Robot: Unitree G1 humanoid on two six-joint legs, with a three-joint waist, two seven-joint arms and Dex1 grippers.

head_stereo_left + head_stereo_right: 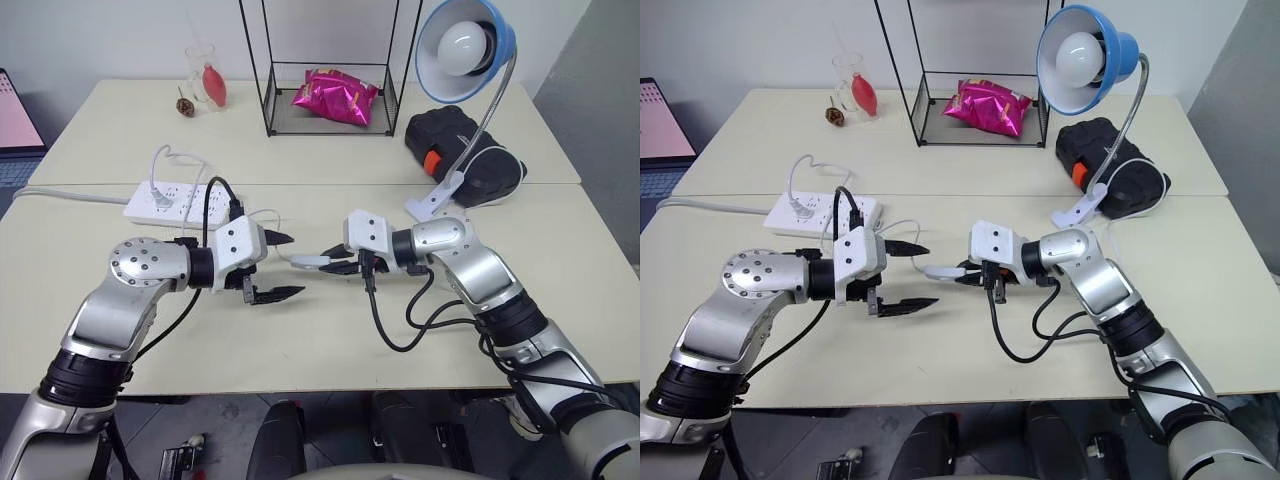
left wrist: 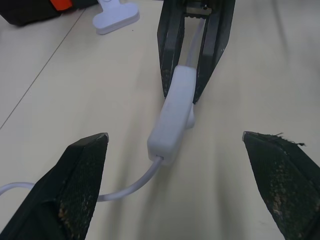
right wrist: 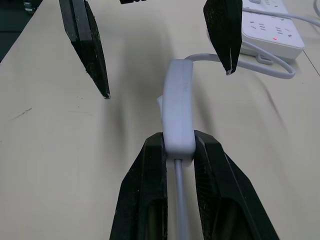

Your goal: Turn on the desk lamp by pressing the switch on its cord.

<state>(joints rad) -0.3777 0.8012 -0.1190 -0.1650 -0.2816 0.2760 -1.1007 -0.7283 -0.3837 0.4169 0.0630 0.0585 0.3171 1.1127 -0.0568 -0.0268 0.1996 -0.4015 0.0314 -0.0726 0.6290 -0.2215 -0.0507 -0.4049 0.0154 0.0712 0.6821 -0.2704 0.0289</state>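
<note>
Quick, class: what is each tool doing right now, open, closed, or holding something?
Left tool: open, holding nothing.
Right tool: closed on the switch.

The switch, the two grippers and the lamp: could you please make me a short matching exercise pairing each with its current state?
Things:
1. left gripper
2. right gripper
3. switch
4. lamp

States:
A. clamped at one end between two black fingers
B. bulb unlit
C. jaws wide open, holding nothing
D. shut on the switch

Pairs: 1-C, 2-D, 3-A, 4-B
</note>
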